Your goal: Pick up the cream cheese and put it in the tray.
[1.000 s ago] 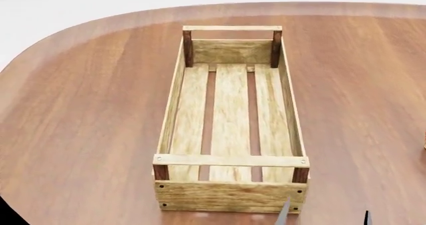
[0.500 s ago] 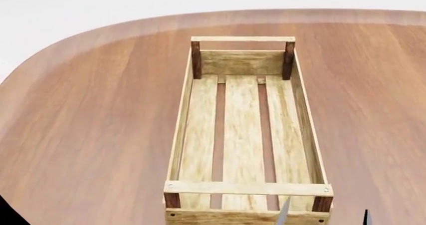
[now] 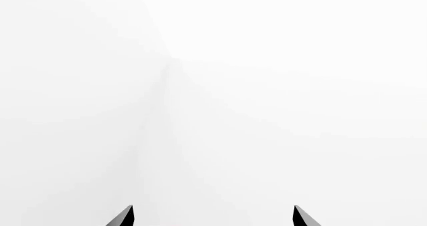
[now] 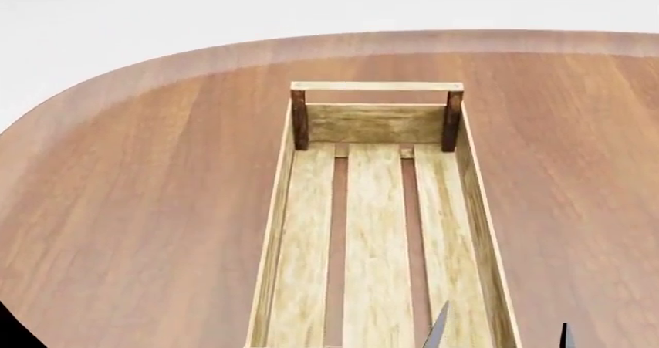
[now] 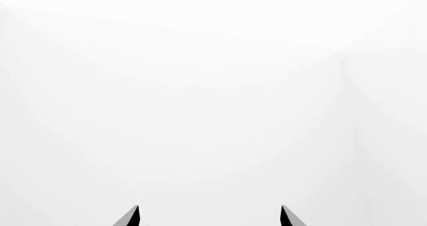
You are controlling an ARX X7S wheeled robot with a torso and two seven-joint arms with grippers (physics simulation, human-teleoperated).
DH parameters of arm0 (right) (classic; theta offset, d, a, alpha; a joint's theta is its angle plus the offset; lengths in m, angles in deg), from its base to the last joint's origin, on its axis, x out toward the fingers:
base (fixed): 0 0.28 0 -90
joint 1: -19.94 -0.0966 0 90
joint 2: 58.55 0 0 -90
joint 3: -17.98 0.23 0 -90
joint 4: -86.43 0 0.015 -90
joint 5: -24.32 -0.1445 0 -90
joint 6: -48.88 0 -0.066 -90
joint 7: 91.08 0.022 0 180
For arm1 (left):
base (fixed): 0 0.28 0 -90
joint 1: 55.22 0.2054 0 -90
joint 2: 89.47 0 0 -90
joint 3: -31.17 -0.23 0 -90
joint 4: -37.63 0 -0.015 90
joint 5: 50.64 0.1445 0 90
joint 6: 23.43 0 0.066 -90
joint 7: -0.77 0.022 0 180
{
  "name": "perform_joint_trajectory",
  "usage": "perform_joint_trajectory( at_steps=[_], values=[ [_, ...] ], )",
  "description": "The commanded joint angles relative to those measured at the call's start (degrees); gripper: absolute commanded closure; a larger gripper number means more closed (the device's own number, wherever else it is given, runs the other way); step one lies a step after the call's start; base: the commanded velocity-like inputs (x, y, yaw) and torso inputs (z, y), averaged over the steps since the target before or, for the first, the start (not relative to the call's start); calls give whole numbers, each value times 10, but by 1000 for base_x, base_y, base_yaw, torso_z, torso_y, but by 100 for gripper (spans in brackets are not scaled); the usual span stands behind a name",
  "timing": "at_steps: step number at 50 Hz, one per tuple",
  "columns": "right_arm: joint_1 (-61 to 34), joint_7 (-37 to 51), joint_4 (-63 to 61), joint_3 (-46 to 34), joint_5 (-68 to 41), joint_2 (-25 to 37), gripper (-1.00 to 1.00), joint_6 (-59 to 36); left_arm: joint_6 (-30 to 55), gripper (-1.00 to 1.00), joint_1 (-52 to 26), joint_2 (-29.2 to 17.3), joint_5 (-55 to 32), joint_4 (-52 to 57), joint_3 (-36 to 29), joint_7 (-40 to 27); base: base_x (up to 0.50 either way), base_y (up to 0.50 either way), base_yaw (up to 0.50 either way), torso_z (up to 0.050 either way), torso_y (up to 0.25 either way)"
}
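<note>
The head camera is looking steeply down, close over the tray [image 4: 376, 232] on the table [image 4: 144, 209]. Both wrist cameras are facing blank white, sharing nothing with it.

Left end effector [image 3: 212, 217] — thin pointed fingertips, black with grey faces; right end effector [image 5: 209, 217] — same.

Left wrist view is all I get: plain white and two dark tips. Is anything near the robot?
Observer: Yes. The head view shows a tray on a table.
Operator: Anything in it?
Observer: No. The part in view holds nothing, and its near end is cut off.
Operator: Is the cream cheese around?
Observer: No view shows it.
</note>
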Motion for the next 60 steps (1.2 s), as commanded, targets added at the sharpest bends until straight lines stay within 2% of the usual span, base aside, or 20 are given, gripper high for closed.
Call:
perform_joint_trajectory(
  at_steps=[1, 44, 60],
  values=[
    [0, 2, -1, -3, -1, 2, -100, -2, 0, -100, 0, 0, 1, 1, 0, -1, 262, 0, 0, 0, 0],
    [-1, 20, 4, -7, 2, 7, -100, 17, -1, -100, 1, 1, 1, 2, 2, 0, 265, 0, 0, 0, 0],
    [-2, 66, 10, 17, 56, -5, -100, 31, 1, -100, 3, -1, -1, 7, 4, -1, 0, 0, 0, 0, 0]
  ],
)
